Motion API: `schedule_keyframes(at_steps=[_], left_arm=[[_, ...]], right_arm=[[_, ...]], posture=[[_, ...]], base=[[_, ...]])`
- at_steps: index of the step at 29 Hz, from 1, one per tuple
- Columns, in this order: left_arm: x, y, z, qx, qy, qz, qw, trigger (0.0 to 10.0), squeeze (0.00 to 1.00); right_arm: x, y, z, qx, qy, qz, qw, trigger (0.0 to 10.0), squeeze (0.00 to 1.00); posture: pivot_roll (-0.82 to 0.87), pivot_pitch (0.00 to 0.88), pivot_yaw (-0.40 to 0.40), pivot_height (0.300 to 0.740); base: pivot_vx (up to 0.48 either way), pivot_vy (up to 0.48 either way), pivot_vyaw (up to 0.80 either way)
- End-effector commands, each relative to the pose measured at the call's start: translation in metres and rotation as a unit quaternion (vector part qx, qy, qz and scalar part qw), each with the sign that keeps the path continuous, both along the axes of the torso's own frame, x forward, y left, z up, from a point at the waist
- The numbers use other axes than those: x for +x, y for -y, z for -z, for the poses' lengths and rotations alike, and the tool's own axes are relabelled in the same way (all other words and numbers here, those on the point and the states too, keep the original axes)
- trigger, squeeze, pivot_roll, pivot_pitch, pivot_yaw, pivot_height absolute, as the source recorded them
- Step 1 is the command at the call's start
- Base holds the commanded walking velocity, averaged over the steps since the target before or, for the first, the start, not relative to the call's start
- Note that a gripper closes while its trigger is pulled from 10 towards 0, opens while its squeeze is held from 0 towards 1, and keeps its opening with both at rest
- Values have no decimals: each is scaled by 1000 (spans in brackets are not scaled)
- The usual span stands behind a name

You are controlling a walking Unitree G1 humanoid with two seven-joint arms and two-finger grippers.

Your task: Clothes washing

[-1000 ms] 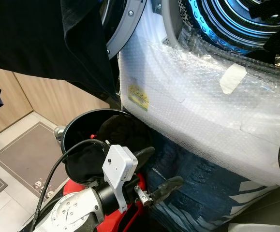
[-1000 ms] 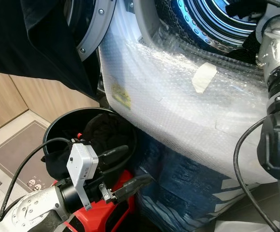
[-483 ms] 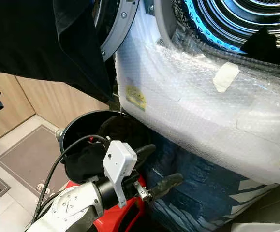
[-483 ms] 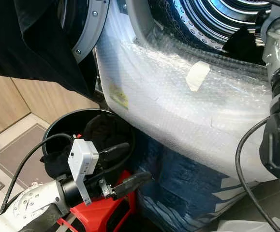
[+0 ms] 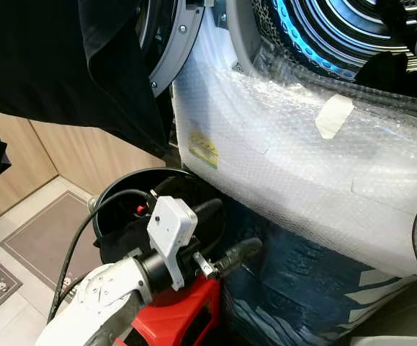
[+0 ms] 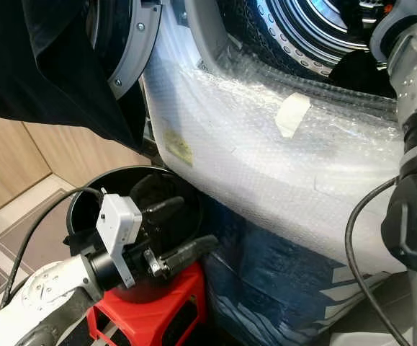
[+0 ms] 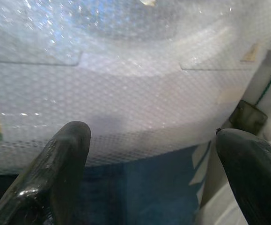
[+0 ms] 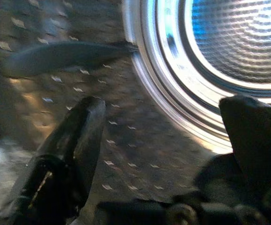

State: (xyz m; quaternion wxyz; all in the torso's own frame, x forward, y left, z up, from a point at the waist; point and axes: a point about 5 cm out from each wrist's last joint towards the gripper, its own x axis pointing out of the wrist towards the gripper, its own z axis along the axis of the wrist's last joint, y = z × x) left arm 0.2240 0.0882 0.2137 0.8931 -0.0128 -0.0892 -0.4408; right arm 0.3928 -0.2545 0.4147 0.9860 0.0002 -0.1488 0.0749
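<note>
A black bucket (image 5: 113, 193) with dark clothes (image 5: 122, 232) in it stands on a red stool (image 5: 186, 317) in front of the washing machine (image 5: 302, 166), which is wrapped in bubble wrap. My left gripper (image 5: 230, 231) hovers open at the bucket's right rim, nothing between its fingers (image 7: 60, 164). My right arm (image 6: 410, 108) reaches up into the steel drum (image 5: 338, 29). In the right wrist view my right gripper (image 8: 168, 140) is open inside the drum, with dark cloth (image 8: 210, 187) low between its fingers. A dark garment (image 5: 384, 72) lies at the drum's mouth.
A large black garment (image 5: 64, 58) hangs at the upper left, over the open machine door (image 5: 168, 50). Blue wrapped packaging (image 5: 302, 288) sits under the machine. A wooden wall (image 5: 71, 148) and floor mats (image 5: 42, 241) are to the left.
The whole view has shifted slightly. My left gripper has drawn a little back and up toward the bucket, still open. More of the red stool shows.
</note>
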Motion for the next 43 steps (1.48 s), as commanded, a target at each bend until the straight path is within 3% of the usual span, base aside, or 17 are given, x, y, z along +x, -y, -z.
schedule_keyframes(at_steps=[1, 9, 11, 19, 24, 25, 26, 31, 34, 43], left_arm=[[5, -5, -1, -4, 8, -24, 1000, 10000, 0], [16, -18, 16, -7, -17, -95, 995, 10000, 0], [20, -23, 22, -4, -17, -118, 993, 10000, 0], [24, -30, 33, 14, -13, -152, 988, 10000, 0], [23, -34, 47, 23, -36, -145, 988, 10000, 0], [22, -36, 52, 22, -44, -144, 988, 10000, 47], [21, -37, 55, 22, -48, -142, 988, 10000, 1000], [18, -41, 63, 52, -45, -142, 987, 10000, 1000], [14, -48, 66, 64, -46, -153, 985, 10000, 1000], [0, -66, 78, 84, -58, -205, 973, 10000, 1000]], right_arm=[[-6, -1, -5, -6, 43, -57, 997, 10000, 0], [-15, 4, 14, -12, 79, -132, 988, 10000, 0], [-23, 5, 20, -6, 110, -166, 980, 10000, 0], [-41, -1, 35, -8, 145, -230, 962, 10000, 0], [-55, -6, 46, -19, 151, -260, 954, 10000, 0], [-60, -7, 50, -15, 152, -270, 951, 10000, 0], [-65, -8, 54, -13, 152, -274, 950, 10000, 0], [-80, -15, 67, -5, 149, -319, 936, 10000, 0], [-97, -27, 80, -2, 141, -366, 920, 10000, 0], [-119, -45, 113, 15, 100, -400, 911, 10000, 0]], posture=[[0, 45, -40, 740], [-9, 21, -30, 740], [-12, 7, -23, 740], [-18, 0, -12, 740], [-18, 0, -7, 740], [-17, 0, -5, 740], [-15, 0, -3, 740], [-7, 0, 2, 740], [-3, 0, 17, 740], [14, 19, 37, 740]], base=[[0, 0, 0], [0, 0, 0], [0, 0, 0], [0, 0, 0], [0, 0, 0], [0, 0, 0], [0, 0, 0], [0, 0, 0], [0, 0, 0], [0, 0, 0]])
